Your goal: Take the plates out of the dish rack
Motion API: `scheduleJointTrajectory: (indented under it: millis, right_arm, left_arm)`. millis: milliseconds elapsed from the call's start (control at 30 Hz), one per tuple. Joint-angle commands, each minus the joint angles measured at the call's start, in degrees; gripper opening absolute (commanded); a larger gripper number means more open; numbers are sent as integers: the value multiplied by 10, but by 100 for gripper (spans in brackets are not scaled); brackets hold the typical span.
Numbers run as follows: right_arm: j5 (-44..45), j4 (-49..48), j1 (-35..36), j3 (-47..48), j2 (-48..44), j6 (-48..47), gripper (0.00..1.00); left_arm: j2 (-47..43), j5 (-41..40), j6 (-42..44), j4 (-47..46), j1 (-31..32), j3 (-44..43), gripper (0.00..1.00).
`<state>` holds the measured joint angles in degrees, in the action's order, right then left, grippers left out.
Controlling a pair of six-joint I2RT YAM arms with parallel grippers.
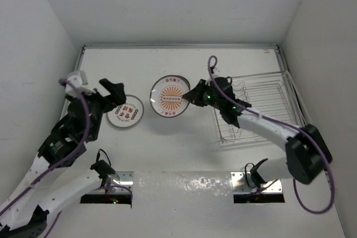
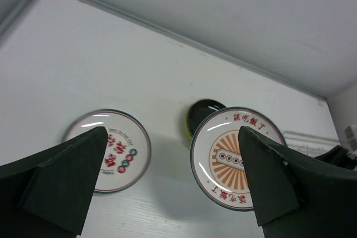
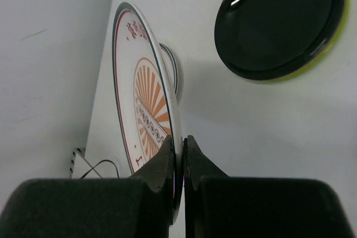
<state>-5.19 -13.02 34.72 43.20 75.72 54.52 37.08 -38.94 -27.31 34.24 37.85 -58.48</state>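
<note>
Jaws of the right gripper (image 3: pixel 179 143) clamped the rim of a round white plate with an orange sunburst (image 1: pixel 170 97), left of the silver wire dish rack (image 1: pixel 262 110), probably for setting down near a red-lettered white plate (image 1: pixel 125 112). The left gripper (image 1: pixel 114 94) gaped wide, empty.

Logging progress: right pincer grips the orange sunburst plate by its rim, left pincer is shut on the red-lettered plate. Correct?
No: the left pincer is open, the red-lettered plate lying free below it; the left wrist view shows this. The right pincer does grip the orange sunburst plate by its rim.
</note>
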Motion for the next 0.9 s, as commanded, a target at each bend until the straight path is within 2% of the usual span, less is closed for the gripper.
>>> scheduleJointTrajectory:
  millis: [0,133,233,400,467,667,733,767,867]
  right_arm:
    - [-13,-92,32,91,97,27,0]
    - [35,-23,68,220,220,-1,0]
    - [50,17,85,300,306,1,0]
    - [50,74,114,413,413,8,3]
    - [50,81,123,431,449,8,4]
    - [39,123,154,514,513,-28,17]
    - [42,146,163,536,518,-44,32]
    - [46,168,168,555,523,-58,49]
    - [61,226,180,622,548,-97,82]
  left_arm:
    - [-54,-125,38,41,1,13,100]
    - [-135,-125,38,14,1,80,100]
    - [-155,-103,41,0,0,92,100]
    - [-144,-94,48,-5,0,97,100]
    - [-131,-91,51,-3,0,95,100]
    - [-109,-75,55,-3,0,93,100]
    - [-109,-74,55,-3,0,93,100]
    - [-111,-74,55,-3,-1,93,100]
    - [-120,-76,53,-3,-1,94,100]
